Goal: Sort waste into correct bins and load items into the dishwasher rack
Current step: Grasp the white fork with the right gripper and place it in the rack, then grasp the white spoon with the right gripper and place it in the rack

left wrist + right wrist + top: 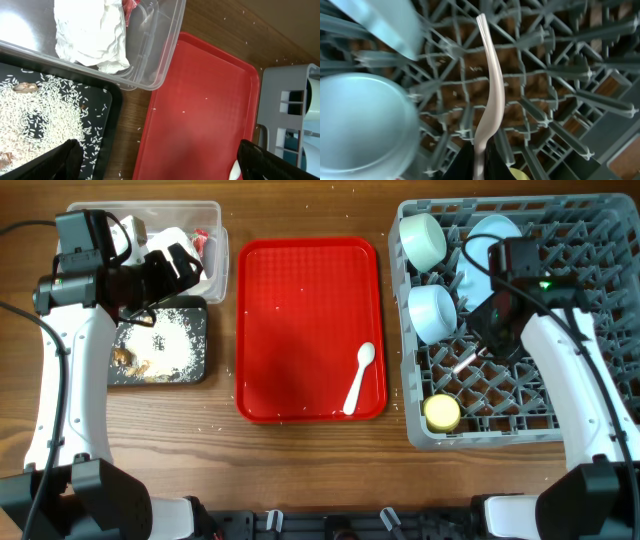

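Now | right pincer [479, 152] clenched on fork [490, 85] | long axis pointing away, over rack [560, 75] | left pincer [160, 167] released

Brown wood-grain table [300, 450] fills the background; bright, even light.

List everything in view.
tub: 1, clear, left
napkin: 1, white, in tub
wrapper: 1, red, in tub
black tray: 1, black, beside tub
rice: many, white, black tray
food bits: few, brown, black tray
red tray: 1, red, centre
spoon: 1, white, red tray
rack: 1, grey, right
mint bowl: 1, mint, rack
blue bowl: 1, pale blue, rack
plate: 1, pale blue, rack
cup: 1, yellow, rack
fork: 1, whitish, right gripper
table: 1, wood, underneath
left gripper: 1, black, over tub
right gripper: 1, black, holding fork
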